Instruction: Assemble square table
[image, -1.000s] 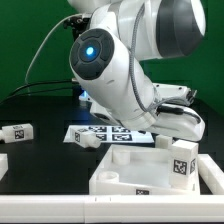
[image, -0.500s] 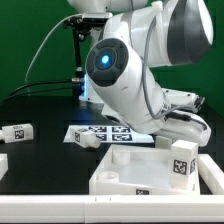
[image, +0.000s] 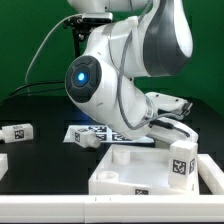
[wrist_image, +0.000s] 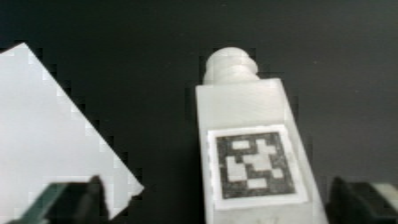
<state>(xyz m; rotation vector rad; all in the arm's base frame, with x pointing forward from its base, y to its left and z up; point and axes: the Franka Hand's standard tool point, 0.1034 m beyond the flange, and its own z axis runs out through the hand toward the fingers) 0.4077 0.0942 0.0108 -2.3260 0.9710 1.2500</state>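
Observation:
The white square tabletop (image: 140, 172) lies at the front of the exterior view's right. One white tagged leg (image: 181, 160) stands at its near right corner. My gripper (image: 176, 132) hangs low around another leg lying behind the tabletop, mostly hidden by the arm. In the wrist view the leg (wrist_image: 249, 140), with its tag and rounded tip, sits between my two dark fingers (wrist_image: 71, 200). The gripper (wrist_image: 217, 202) is open, with a gap on both sides of the leg. A white panel corner (wrist_image: 54, 140) lies beside it. Another leg (image: 18, 131) lies on the black table at the exterior view's left.
The marker board (image: 100, 133) lies on the table behind the tabletop. A further white part (image: 2, 165) shows at the exterior view's left edge. The big arm fills the middle of the view.
The arm has swung: its round joint has moved left and down in the exterior view. The gripper has come a little lower over the lying leg. The parts have not moved.

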